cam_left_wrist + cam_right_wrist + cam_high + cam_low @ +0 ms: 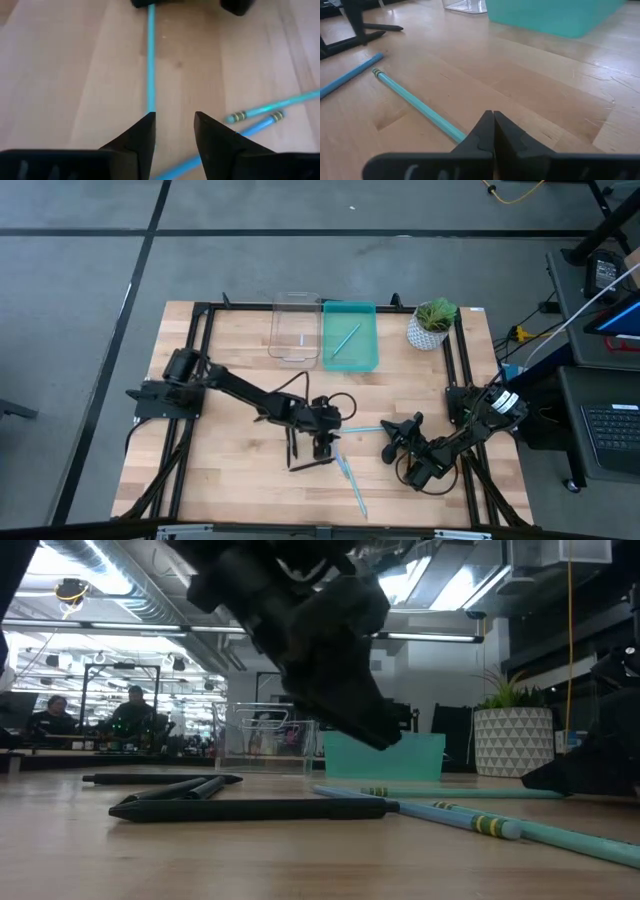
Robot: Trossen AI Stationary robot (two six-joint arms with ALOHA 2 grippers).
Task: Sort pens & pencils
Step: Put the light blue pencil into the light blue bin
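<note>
Left gripper (173, 131) part open, empty, low over thin stiff light-blue pencil (150, 60) on wooden table (60, 75). Probably light, rigid, prone to rolling; best pinched mid-shaft. Right gripper (493, 131) closed, empty, waiting nearby.

Even bright overhead light, soft shadows, near arm (310, 650) blurred, ceiling glare

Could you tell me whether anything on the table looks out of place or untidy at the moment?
Only unsorted clutter: black pens and teal pencils lie scattered and crossed on the bare table near the left claw, while only one teal pencil sits in the teal bin. The clear bin looks empty.
</note>
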